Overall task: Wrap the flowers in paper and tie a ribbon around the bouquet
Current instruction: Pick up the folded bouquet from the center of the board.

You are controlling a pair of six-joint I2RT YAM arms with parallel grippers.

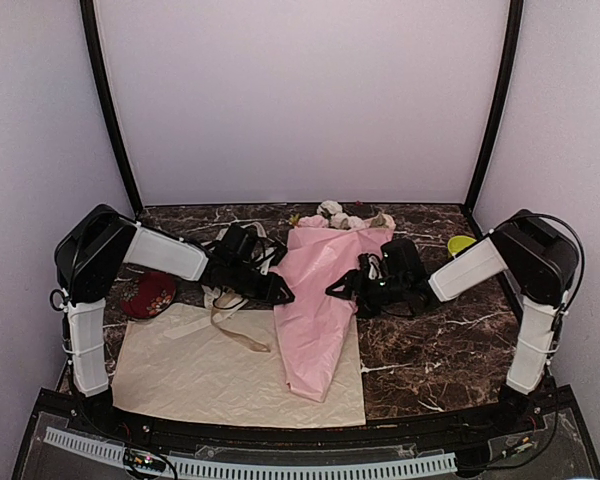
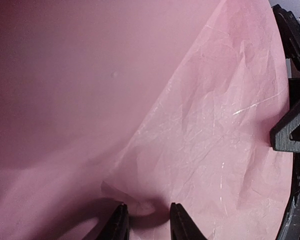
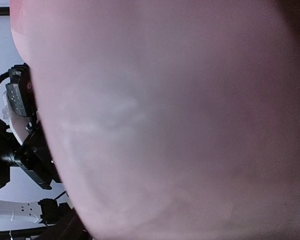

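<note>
Nearest, at the lower left of the top view, a pale cream-beige paper sheet (image 1: 180,385) is spread, with a floppy tan satin ribbon (image 1: 245,338) on it. The long pink paper-cone bouquet (image 1: 315,310) is laid at centre, rose heads farthest. Its crinkled paper is pinched by the left gripper (image 2: 147,207). The fingers of the right gripper (image 1: 342,288) are apart.

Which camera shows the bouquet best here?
Top external: the bouquet lies in view end to end, a pink cone with flower heads at its far end. Left wrist shows mostly crinkled paper close up; right wrist shows mostly a blurred pink surface.
</note>
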